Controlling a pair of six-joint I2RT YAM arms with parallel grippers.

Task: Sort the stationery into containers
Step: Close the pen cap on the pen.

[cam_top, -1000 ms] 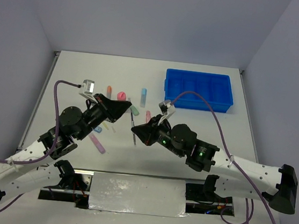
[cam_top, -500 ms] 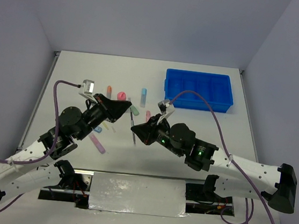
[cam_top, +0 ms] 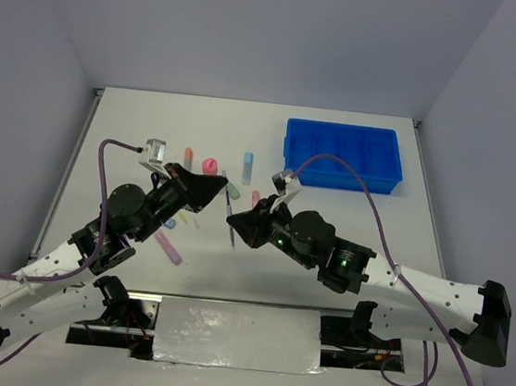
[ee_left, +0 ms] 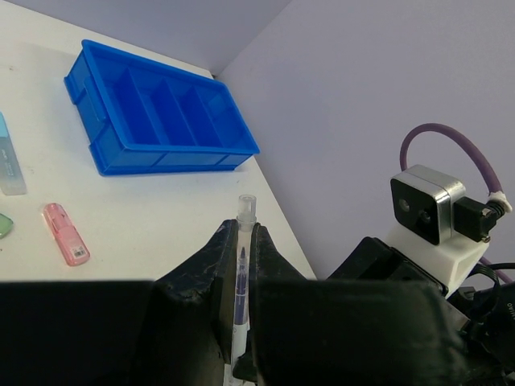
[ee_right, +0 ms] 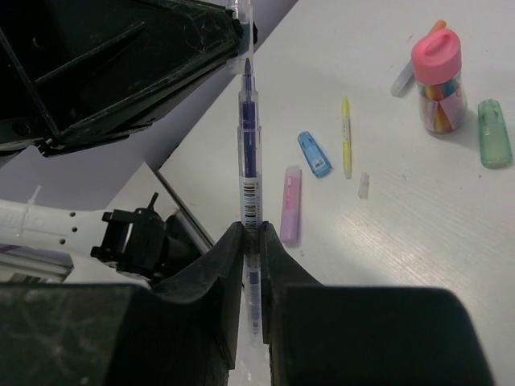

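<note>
A slim clear pen with dark blue ink (ee_right: pixel 249 153) hangs above the table between both arms. My right gripper (ee_right: pixel 250 229) is shut on its lower barrel. My left gripper (ee_left: pixel 241 229) is shut on its other end, and the clear cap tip (ee_left: pixel 245 207) pokes out past the jaws. From above, the two grippers meet near mid-table, left gripper (cam_top: pixel 225 187) and right gripper (cam_top: pixel 232 220). The blue divided tray (cam_top: pixel 343 179) sits at the far right, also seen as the tray (ee_left: pixel 161 157) in the left wrist view.
Loose stationery lies on the table under and behind the grippers: pink-capped tube (ee_right: pixel 438 80), green highlighter (ee_right: pixel 493 133), yellow stick (ee_right: pixel 346 137), small blue piece (ee_right: pixel 314 153), pink-purple highlighter (ee_right: pixel 290 205). A pink highlighter (ee_left: pixel 65 233) and a blue one (cam_top: pixel 248 164) lie nearer the tray.
Almost nothing differs. The left wrist has crept slightly to the right; both grippers stay shut on the same pen.
</note>
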